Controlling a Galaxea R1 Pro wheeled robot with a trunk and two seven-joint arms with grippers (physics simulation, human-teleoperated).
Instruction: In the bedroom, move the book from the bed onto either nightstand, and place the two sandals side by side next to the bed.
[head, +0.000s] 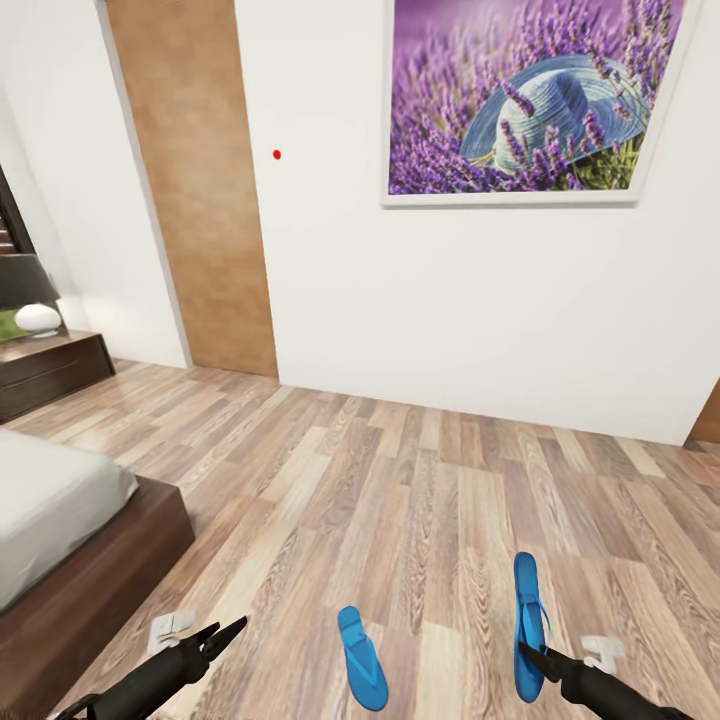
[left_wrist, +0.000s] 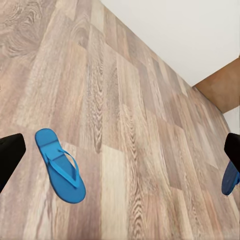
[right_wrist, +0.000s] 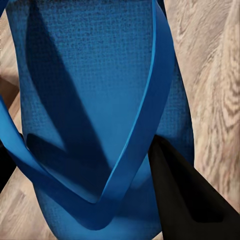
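Note:
Two bright blue sandals show on the plank floor in front of me. One sandal (head: 362, 660) (left_wrist: 61, 166) lies flat, to the right of my left gripper (head: 222, 638), which hangs open with its fingers far apart and nothing between them. The other sandal (head: 528, 610) (right_wrist: 95, 100) sits in my right gripper (head: 528, 655), whose black fingers (right_wrist: 185, 200) are at the outer sides of its strap; it looks raised off the floor. The bed (head: 60, 500), with pale mattress and dark frame, is at the lower left. The book is out of view.
A white wall with a lavender picture (head: 530, 100) stands ahead, and a wooden door panel (head: 195, 190) at its left. A dark wooden cabinet (head: 50, 365) carrying a lamp (head: 30, 290) stands beyond the bed. Wood floor (head: 400, 480) stretches between me and the wall.

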